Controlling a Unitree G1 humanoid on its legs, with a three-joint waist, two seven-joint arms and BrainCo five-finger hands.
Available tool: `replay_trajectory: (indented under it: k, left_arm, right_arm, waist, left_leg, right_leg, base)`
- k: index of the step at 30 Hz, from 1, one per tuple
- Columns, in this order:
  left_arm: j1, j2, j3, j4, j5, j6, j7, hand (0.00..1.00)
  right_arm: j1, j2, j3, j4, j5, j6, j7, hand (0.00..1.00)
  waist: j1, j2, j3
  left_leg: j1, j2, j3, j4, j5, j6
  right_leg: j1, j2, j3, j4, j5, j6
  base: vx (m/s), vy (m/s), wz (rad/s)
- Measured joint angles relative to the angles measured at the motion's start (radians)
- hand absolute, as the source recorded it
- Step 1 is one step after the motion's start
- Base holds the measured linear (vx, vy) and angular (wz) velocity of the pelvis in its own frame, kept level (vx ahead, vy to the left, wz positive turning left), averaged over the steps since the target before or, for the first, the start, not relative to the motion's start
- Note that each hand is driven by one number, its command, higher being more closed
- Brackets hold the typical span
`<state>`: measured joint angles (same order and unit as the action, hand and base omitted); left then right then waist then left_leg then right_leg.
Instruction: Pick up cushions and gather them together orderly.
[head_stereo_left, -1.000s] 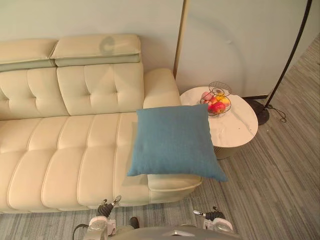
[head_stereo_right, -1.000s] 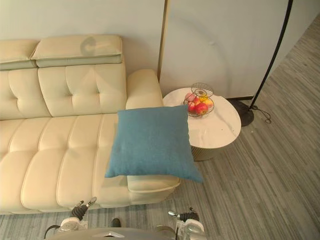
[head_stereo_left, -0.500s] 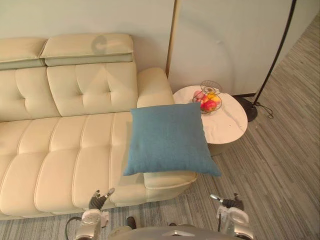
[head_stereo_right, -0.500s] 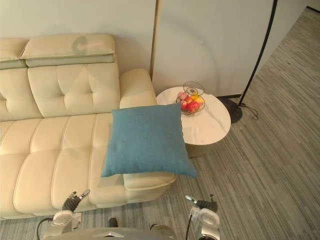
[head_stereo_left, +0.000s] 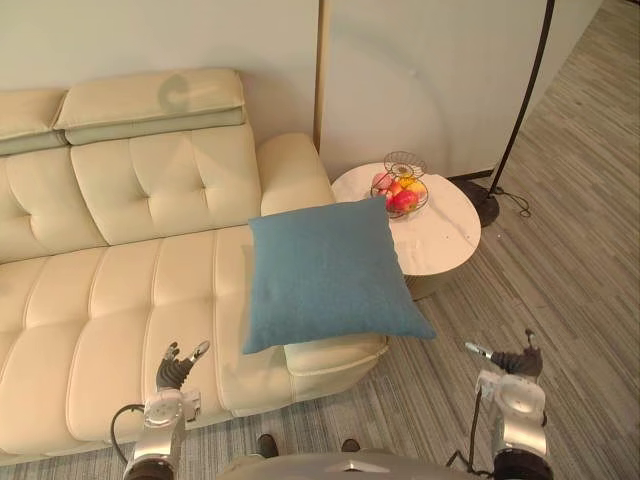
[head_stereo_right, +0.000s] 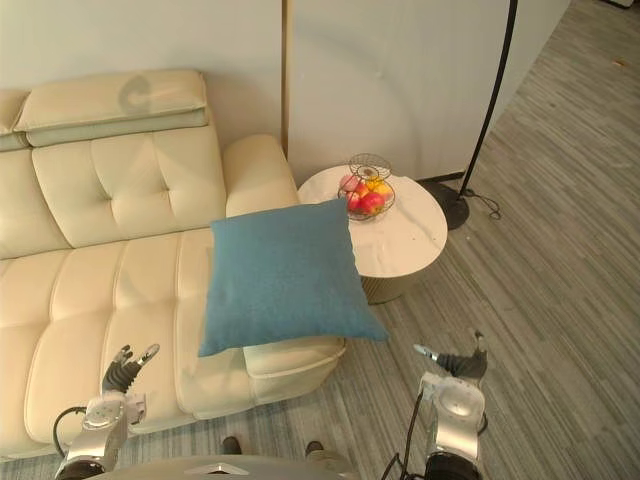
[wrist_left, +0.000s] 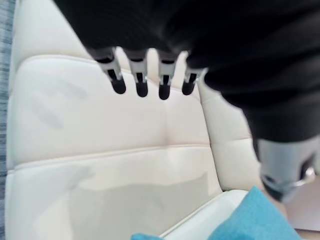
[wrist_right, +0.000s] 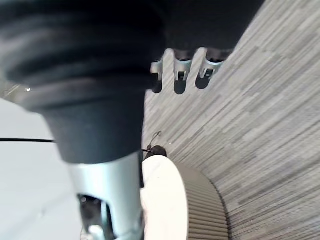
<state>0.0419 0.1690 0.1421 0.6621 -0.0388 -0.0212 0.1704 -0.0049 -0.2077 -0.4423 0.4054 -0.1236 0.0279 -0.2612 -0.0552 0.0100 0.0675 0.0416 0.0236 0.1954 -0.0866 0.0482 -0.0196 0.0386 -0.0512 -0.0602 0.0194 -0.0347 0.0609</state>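
on the right end of a cream sofa (head_stereo_left: 130, 290), a square blue cushion (head_stereo_left: 330, 275) of plain woven cloth, lying flat across the end of the seat and the low padded arm. near right corner jutting out past the sofa's edge over the floor (head_stereo_left: 570, 290); far right corner close by the rim of the round white tabletop (head_stereo_left: 450, 235). sofa in smooth leather-like upholstery, tufted back, long stitched seat panels, flat headrest pads on top.

on the tabletop, a wire basket (head_stereo_left: 400, 190) of red and yellow fruit. drum-shaped base with fine upright ribbing. beyond it, a thin black floor lamp (head_stereo_left: 520, 110) on a round foot. floor in grey striped planks.

left hand (head_stereo_left: 175, 368) low over the front of the seat, left of the cushion and well apart from it; fingers (wrist_left: 141, 80) straight and spread, nothing held, a blue corner showing past them in the left wrist view.

right hand (head_stereo_left: 505, 365) low over the floor, right of the cushion and apart from it, below the tabletop; fingers (wrist_right: 180, 75) loose, thumb out, nothing held.
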Motion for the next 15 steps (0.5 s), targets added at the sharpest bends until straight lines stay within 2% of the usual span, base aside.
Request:
replay_trajectory:
  k: [6, 10, 15]
  left_arm:
    - [-0.080, 0.010, -0.098, -0.038, -0.019, -0.003, 0.004, 0.00]
    - [-0.149, 0.002, -0.173, -0.062, -0.023, -0.005, 0.008, 0.00]
    - [-0.256, -0.025, -0.237, -0.059, -0.036, -0.008, 0.026, 0.00]
  right_arm:
    - [-0.096, -0.048, 0.098, -0.043, 0.043, -0.015, 0.035, 0.00]
    - [-0.182, -0.088, 0.171, -0.075, 0.059, -0.027, 0.042, 0.00]
    - [-0.298, -0.120, 0.265, -0.070, 0.061, -0.027, 0.042, 0.00]
  waist:
    - [-0.003, 0.013, 0.008]
    - [-0.005, 0.041, 0.037]
    - [-0.003, 0.046, 0.074]
  left_leg:
    - [-0.020, -0.001, -0.006, 0.000, 0.005, 0.004]
    - [-0.093, -0.004, -0.014, 0.000, 0.034, 0.015]
    - [-0.206, 0.001, -0.030, 0.000, 0.081, 0.020]
  right_leg:
    - [-0.019, 0.002, -0.005, 0.001, 0.002, -0.001]
    - [-0.089, 0.001, -0.007, 0.003, 0.028, -0.002]
    - [-0.195, 0.001, -0.012, 0.005, 0.071, -0.010]
  base:
    - [-0.01, -0.011, 0.02]
    - [-0.08, 0.003, 0.05]
    - [-0.12, 0.020, 0.07]
